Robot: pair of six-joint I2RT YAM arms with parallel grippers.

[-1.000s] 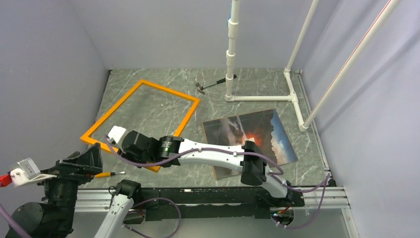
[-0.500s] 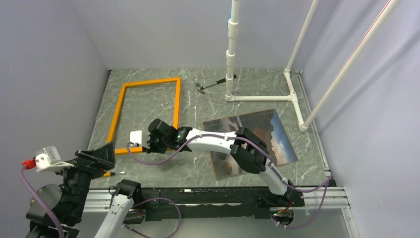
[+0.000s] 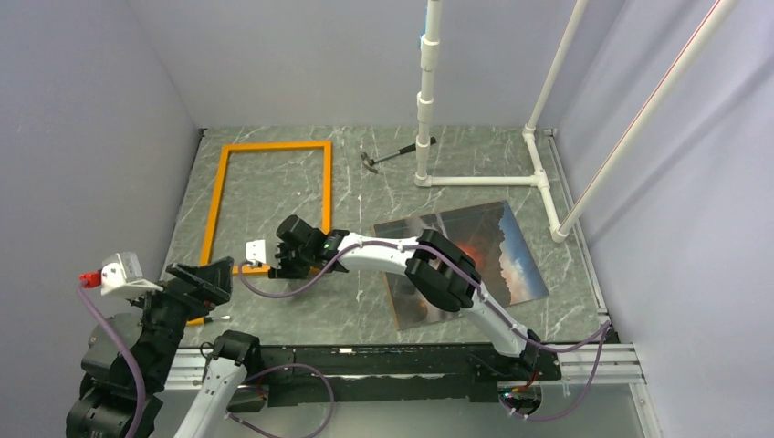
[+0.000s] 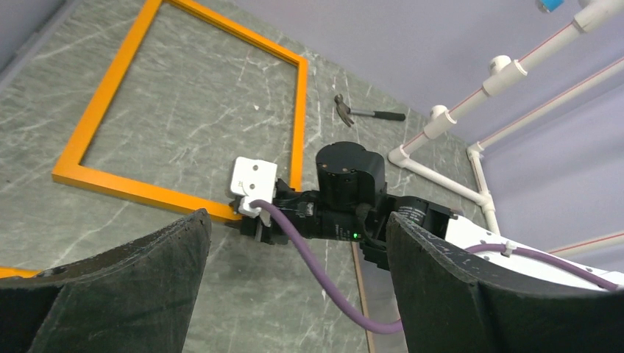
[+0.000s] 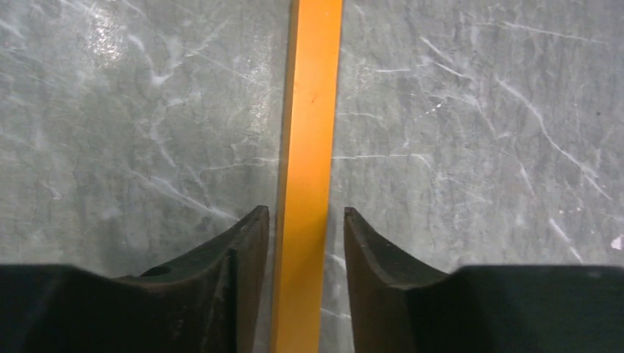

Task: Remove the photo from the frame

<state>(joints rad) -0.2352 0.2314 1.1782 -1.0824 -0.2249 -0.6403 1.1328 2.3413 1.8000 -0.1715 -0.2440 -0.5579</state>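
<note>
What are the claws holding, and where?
Nothing: the right gripper straddles the thin orange rectangular frame with gaps either side; the left gripper is open, empty.

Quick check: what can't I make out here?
Top view: the right arm covers part of the photo and the near-right corner of the frame; the left arm hides most of the screwdriver handle.
Left wrist view: the frame's far-left corner is cut off by the top edge.
Right wrist view: only one frame bar shows between the fingers of the right claw; the rest is out of shot.
</note>
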